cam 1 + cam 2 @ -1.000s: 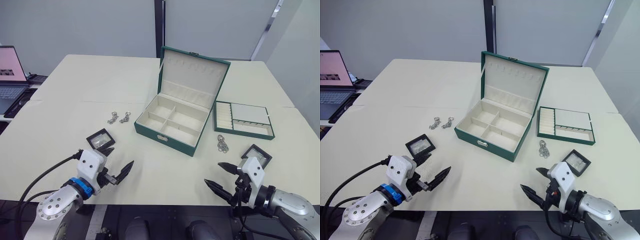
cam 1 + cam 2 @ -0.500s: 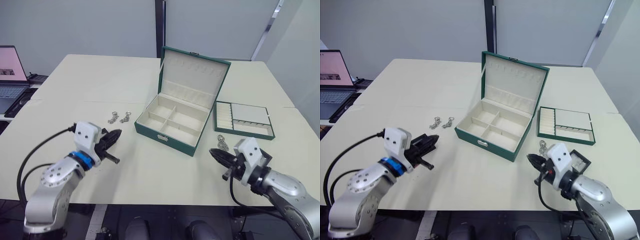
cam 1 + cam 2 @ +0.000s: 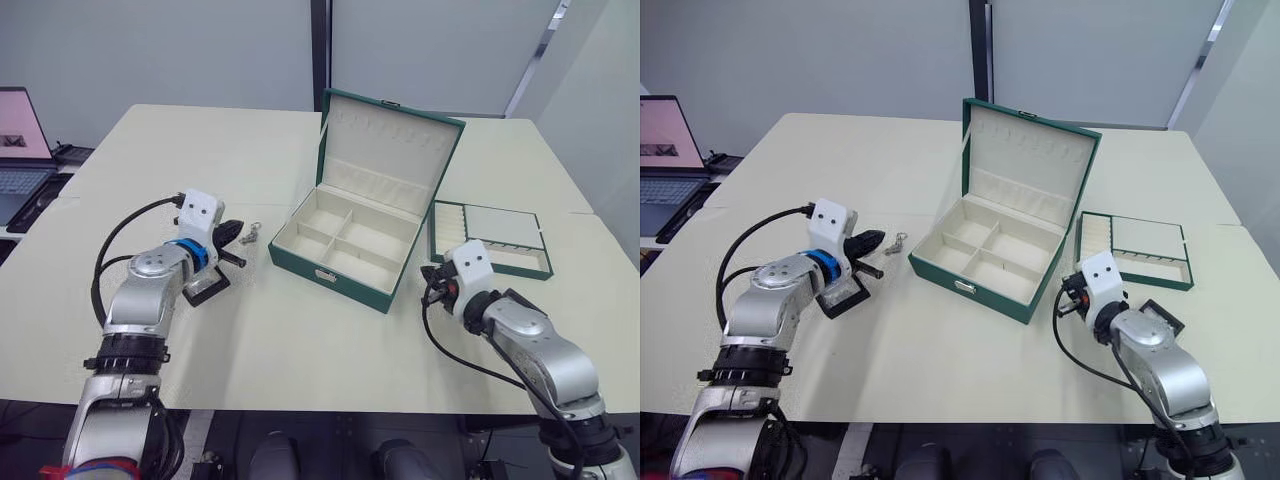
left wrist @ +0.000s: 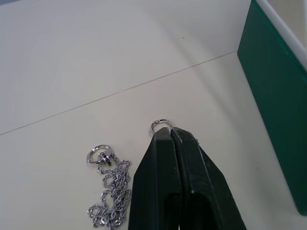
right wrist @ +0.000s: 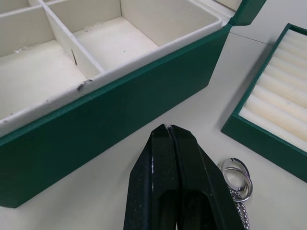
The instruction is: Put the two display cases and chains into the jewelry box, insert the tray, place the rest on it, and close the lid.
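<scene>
L to R. Left gripper (image 4: pixel 171 132): fingers pressed together, nothing held; tip set over a ring of one chain on the surface, w/ a second chain (image 4: pixel 108 189) just beside. Left display case (image 3: pixel 843 297) is seen on the surface under the left arm. Jewelry box (image 3: pixel 345 240) stands open at centre, lid upright, all compartments empty. Right gripper (image 5: pixel 168 130): also closed and empty, poised between box wall and tray (image 3: pixel 488 238); right chain (image 5: pixel 238 178) lies just beside its fingers. Right display case (image 3: pixel 1160 316) rests near the right forearm.

Risks, as judged: w/ fingers closed, a descent would push the chains along the surface rather than grasp them; the paired left chains may be snagged and lifted together, or a loose loop dropped short of the box. The right gripper, being near the box wall, could nudge the box or tray if swung inward.
</scene>
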Tool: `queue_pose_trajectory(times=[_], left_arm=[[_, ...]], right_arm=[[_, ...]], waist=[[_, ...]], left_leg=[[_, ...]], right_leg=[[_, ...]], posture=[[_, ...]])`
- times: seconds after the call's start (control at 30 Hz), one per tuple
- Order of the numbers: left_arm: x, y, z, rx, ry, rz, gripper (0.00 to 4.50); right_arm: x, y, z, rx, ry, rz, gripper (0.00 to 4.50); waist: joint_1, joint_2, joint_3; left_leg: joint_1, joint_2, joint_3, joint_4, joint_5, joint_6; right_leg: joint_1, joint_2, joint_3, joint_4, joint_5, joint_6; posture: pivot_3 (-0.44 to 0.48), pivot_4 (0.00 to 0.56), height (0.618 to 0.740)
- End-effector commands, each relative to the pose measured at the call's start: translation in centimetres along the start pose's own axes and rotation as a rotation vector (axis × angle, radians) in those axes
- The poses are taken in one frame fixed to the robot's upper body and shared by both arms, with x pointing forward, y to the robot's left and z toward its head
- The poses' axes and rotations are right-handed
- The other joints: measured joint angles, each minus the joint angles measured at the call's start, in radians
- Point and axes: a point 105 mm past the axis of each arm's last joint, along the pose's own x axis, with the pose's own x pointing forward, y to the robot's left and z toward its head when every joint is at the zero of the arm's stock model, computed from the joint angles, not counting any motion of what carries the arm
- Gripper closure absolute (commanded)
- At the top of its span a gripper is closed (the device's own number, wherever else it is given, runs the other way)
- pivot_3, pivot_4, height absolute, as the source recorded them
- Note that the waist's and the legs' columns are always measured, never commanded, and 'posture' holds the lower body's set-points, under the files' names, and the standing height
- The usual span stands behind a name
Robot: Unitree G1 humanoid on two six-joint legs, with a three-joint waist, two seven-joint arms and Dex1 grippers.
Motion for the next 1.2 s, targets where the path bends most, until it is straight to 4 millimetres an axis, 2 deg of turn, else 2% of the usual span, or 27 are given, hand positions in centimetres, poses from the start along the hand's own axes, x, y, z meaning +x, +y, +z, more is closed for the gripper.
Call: queue_pose_trajectory(times=[0.03, 0.2, 0.47, 0.6, 1.0, 1.2], left_arm=[[1.2, -0.4, 1.3, 0.03, -0.033, -0.04, 4.5], [2.4, -1.6, 1.7, 0.052, -0.03, -0.126, 4.5], [2.3, -2.5, 0.7, 0.056, 0.01, -0.189, 4.5], [2.1, -2.9, 0.2, 0.053, 0.02, -0.204, 4.5], [0.6, -5.3, 0.2, 0.026, 0.014, -0.271, 4.5], [-0.4, -5.8, -0.1, 0.011, 0.023, -0.277, 4.5]], right_arm=[[0.2, -0.1, 1.2, -0.026, -0.042, -0.014, 4.48], [0.7, 0.0, 1.5, -0.035, -0.04, -0.014, 4.48], [1.4, 1.1, 1.5, -0.044, -0.024, 0.02, 4.48], [1.8, 1.9, 1.5, -0.056, -0.022, 0.055, 4.48], [2.6, 2.3, 2.3, -0.072, -0.039, 0.092, 4.48], [2.8, 2.3, 2.3, -0.08, -0.042, 0.1, 4.48]], waist=[[0.0, 0.0, 0.0], [-0.001, 0.0, 0.0], [-0.003, 0.0, 0.0], [-0.004, 0.0, 0.0], [-0.008, 0.0, 0.0], [-0.008, 0.0, 0.0]], left_leg=[[0.0, 0.0, 0.0, 0.0, 0.0, 0.0], [0.0, 0.0, 0.0, 0.0, 0.0, 0.0], [0.0, 0.0, 0.0, 0.0, 0.0, 0.0], [0.0, 0.0, 0.0, 0.0, 0.0, 0.0], [0.0, 0.001, 0.0, 0.001, 0.0, 0.0], [0.001, 0.001, 0.0, 0.001, 0.0, 0.0]], right_leg=[[0.0, 0.0, 0.0, 0.0, 0.0, 0.0], [0.0, 0.0, 0.0, 0.0, 0.0, 0.0], [0.0, 0.0, 0.0, 0.001, 0.0, 0.0], [0.0, 0.0, 0.0, 0.001, 0.0, 0.0], [0.0, 0.001, 0.0, 0.003, 0.0, 0.0], [-0.001, 0.001, 0.0, 0.006, 0.0, 0.0]], posture=[[0.0, 0.15, 0.74], [0.0, 0.15, 0.74], [0.0, 0.15, 0.74], [0.0, 0.15, 0.74], [0.0, 0.15, 0.74], [0.0, 0.15, 0.74]])
